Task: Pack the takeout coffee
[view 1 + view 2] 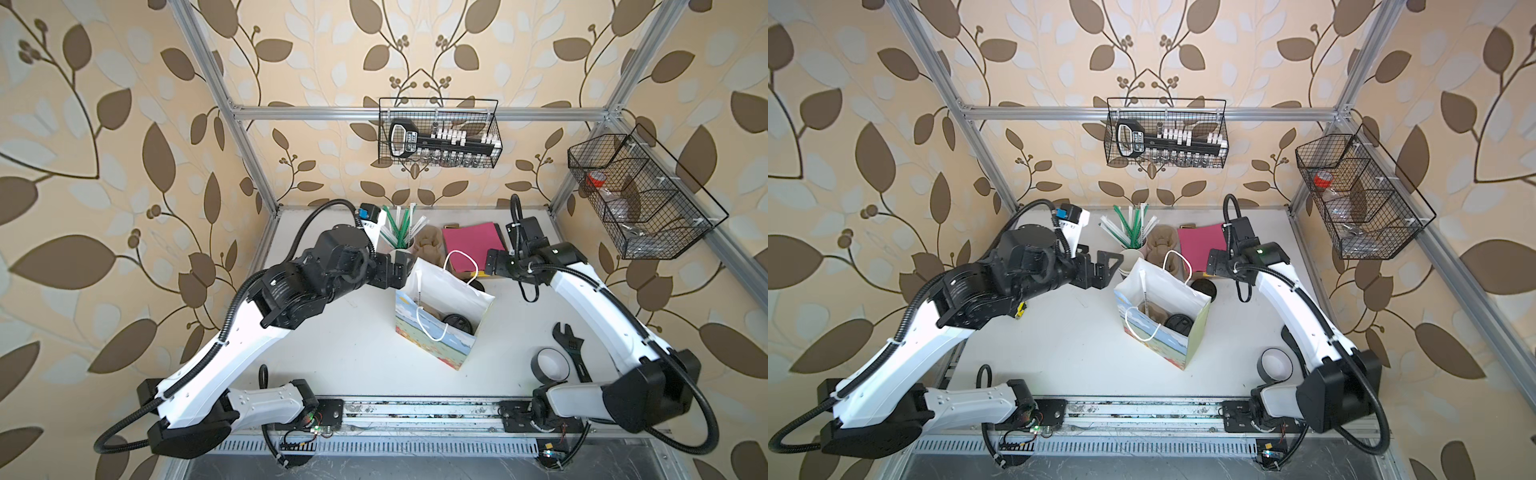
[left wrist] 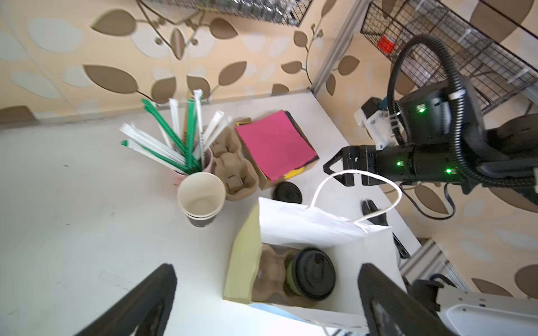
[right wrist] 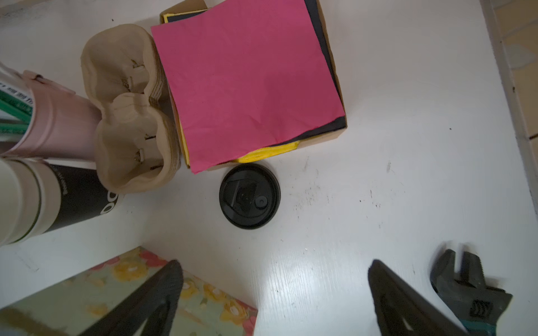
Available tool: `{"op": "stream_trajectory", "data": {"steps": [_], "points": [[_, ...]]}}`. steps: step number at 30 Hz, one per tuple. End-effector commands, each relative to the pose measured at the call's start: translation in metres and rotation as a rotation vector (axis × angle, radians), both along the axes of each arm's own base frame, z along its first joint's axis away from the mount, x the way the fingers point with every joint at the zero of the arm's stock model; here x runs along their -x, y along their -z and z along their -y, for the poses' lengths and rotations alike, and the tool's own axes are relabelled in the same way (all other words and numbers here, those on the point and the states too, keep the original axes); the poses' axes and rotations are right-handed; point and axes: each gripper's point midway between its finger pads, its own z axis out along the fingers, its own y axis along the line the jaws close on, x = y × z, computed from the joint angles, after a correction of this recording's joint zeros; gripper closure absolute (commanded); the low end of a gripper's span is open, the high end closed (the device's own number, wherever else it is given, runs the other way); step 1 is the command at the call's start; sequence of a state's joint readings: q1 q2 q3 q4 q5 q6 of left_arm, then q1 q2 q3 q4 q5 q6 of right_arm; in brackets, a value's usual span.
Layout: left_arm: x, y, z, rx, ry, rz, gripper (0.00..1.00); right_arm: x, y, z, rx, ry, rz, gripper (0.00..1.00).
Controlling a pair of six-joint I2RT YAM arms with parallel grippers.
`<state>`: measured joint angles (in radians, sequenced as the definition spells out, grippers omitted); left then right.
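A: What lies nearest the front edge of the bench?

B: On the right there's a roll of black tape. A black adjustable wrench is just beside it, and both are close to the right arm.

A: And the takeout coffee?

B: The takeout coffee stands inside the open paper gift bag in the middle of the bench. Its black lid is on, and the light-green wall shows beneath it. It sits in a brown pulp cup carrier at the bottom of the bag. In both top views the lid and part of the carrier show past the bag's rim.

A: Is anything gripping it?

B: No. The left end effector hangs above the bag's far left corner, with its fingers spread wide and empty. The right end effector is past the bag's far right side. It is also spread wide, with nothing between its fingers. In the left wrist view a white bag handle loops in front of it.

A: What's behind the bag?

B: A loose black lid lies flat on the bench. Beyond it are stacked lidless paper cups, a stack of pulp carriers and a cardboard box of napkins with a pink one on top. A pink cup of wrapped straws stands near the back edge.

A: And on the walls?

B: A back wire basket hangs from the rail, and a right wire basket hangs on the side frame.
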<state>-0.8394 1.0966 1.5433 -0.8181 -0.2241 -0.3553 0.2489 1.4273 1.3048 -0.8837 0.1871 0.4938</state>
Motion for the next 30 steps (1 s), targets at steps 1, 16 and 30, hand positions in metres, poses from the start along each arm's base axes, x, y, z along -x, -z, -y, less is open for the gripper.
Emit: {"op": "stream_trajectory", "data": {"steps": [1, 16, 30], "points": [[-0.004, -0.007, -0.044, -0.062, -0.164, 0.134, 0.01, -0.034, 0.009, 0.001, -0.022, 0.044, 0.011, 0.05], [-0.012, 0.055, -0.106, -0.145, -0.467, 0.250, 0.01, -0.133, 0.099, -0.005, 0.052, 0.076, -0.164, 0.26], [-0.019, 0.077, -0.104, -0.150, -0.476, 0.206, 0.01, -0.148, 0.150, 0.005, 0.035, 0.096, -0.231, 0.55]]}}
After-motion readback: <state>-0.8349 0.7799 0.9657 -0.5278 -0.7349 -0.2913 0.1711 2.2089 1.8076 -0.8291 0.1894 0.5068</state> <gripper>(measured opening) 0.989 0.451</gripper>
